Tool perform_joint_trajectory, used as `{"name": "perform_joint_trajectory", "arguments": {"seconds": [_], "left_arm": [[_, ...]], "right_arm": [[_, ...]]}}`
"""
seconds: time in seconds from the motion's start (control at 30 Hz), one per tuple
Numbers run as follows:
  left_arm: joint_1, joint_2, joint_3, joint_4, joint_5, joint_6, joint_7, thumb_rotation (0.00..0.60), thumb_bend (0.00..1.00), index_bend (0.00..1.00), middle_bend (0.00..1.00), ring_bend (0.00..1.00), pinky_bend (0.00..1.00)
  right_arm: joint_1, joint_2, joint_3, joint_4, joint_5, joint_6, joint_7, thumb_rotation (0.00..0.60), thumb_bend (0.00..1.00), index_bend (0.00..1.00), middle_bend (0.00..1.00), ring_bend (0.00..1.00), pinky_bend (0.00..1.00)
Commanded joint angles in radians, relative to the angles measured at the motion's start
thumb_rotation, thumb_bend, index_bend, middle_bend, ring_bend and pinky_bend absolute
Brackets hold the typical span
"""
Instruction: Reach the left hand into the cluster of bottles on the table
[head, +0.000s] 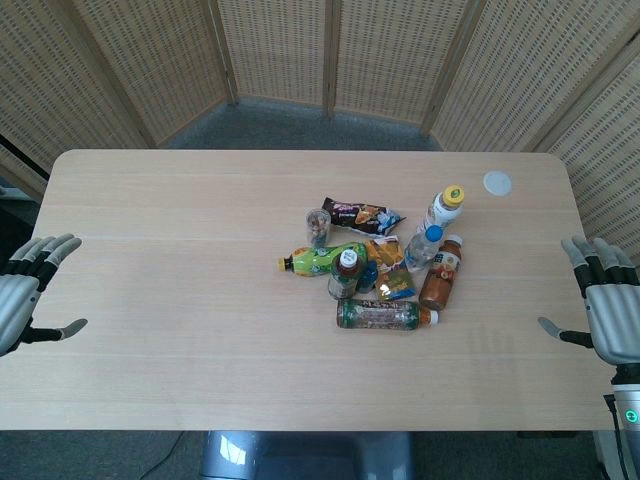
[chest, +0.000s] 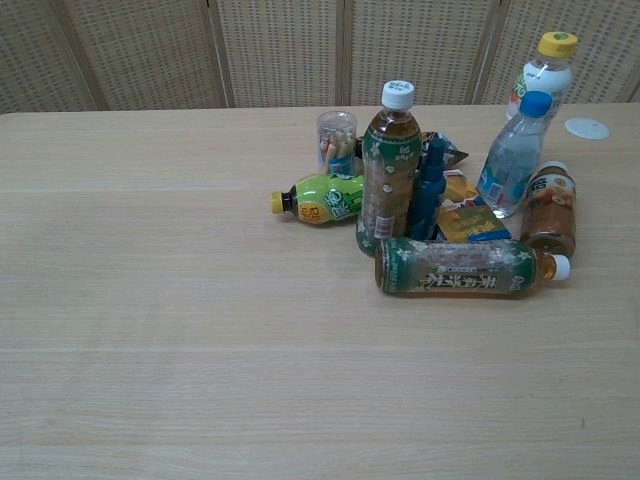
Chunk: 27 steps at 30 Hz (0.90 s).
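white disc (head: 497, 182) on table's far right | wicker screen (head: 280, 50) behind table (head: 150, 250)

Head view: the left hand (head: 28, 290) is cut by the left picture edge and the right hand (head: 605, 305) by the right edge, so the arms behind both are mostly out of frame. Chest view: neither hand appears; the tabletop (chest: 150, 300) is cut by the left, right and bottom edges. The dark blue bottle (chest: 428, 190) stands just to the right of the upright tea bottle (chest: 390, 165). The snack packets (chest: 470, 215) are partly covered by bottles, and their print is too small to read. The labels on the lying tea bottle (chest: 460, 268) and the green bottle (chest: 325, 198) are likewise illegible.
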Motion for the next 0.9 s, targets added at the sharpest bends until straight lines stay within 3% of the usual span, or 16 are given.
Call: {"name": "perform_joint_trajectory", "arguments": {"seconds": [0.03,0.5,0.73,0.9], "left_arm": [[-0.005,-0.002,0.000,0.003,0.000,-0.008,-0.005,0.600,0.22,0.04,0.00,0.00,0.00],[-0.054,-0.029,-0.020,0.028,0.010,-0.062,-0.064,0.600,0.22,0.03,0.00,0.00,0.00],[-0.136,-0.088,-0.033,0.062,0.017,-0.187,-0.200,0.600,0.22,0.02,0.00,0.00,0.00],[-0.213,-0.183,-0.059,0.093,0.011,-0.268,-0.305,0.600,0.22,0.02,0.00,0.00,0.00]], "right_arm": [[0.002,-0.001,0.001,-0.004,0.000,-0.003,-0.003,0.499,0.01,0.00,0.00,0.00,0.00],[-0.011,0.009,0.001,-0.029,-0.002,0.008,-0.015,0.499,0.02,0.00,0.00,0.00,0.00],[-0.014,0.012,0.000,-0.034,0.000,0.003,-0.013,0.504,0.02,0.00,0.00,0.00,0.00],[-0.023,0.024,-0.002,-0.045,-0.004,0.012,-0.010,0.502,0.02,0.00,0.00,0.00,0.00]]}}
